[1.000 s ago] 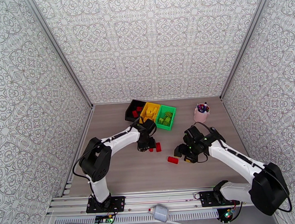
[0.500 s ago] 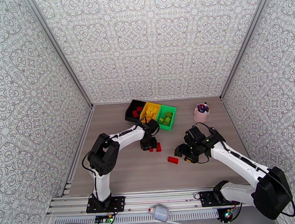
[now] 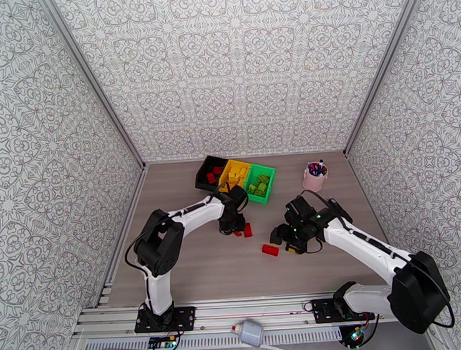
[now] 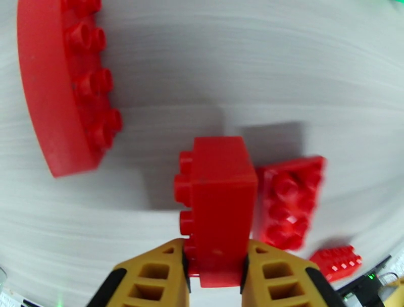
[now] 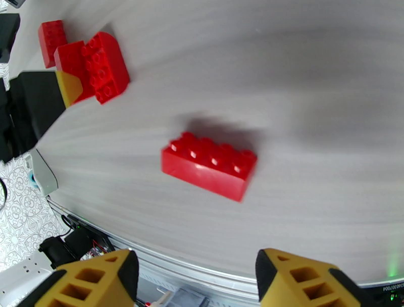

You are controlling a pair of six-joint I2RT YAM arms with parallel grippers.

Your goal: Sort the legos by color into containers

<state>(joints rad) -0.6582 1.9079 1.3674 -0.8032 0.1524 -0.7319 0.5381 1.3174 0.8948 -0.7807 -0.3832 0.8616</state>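
Note:
In the left wrist view my left gripper (image 4: 216, 257) is shut on a small red lego (image 4: 217, 202), pinched between the yellow fingers just above the table. Around it lie a long curved red lego (image 4: 65, 86) and a flat red lego (image 4: 290, 202). From the top external camera this gripper (image 3: 232, 225) is beside the red legos (image 3: 247, 229), in front of the containers: black (image 3: 199, 177), yellow (image 3: 239, 163) and green (image 3: 271, 182). My right gripper (image 5: 197, 272) stands open over a lone red lego (image 5: 208, 164), which the top view places on the table (image 3: 270, 250).
A pink cup of pens (image 3: 315, 177) stands at the back right of the table. Patterned walls close in the left, right and far sides. The bins hold sorted bricks. Bare wood-grain table lies between the arms and toward the near edge.
My left gripper has closed onto the small red lego, and its arm has drawn in slightly. The right gripper has crept a little toward the lone red lego, still open.

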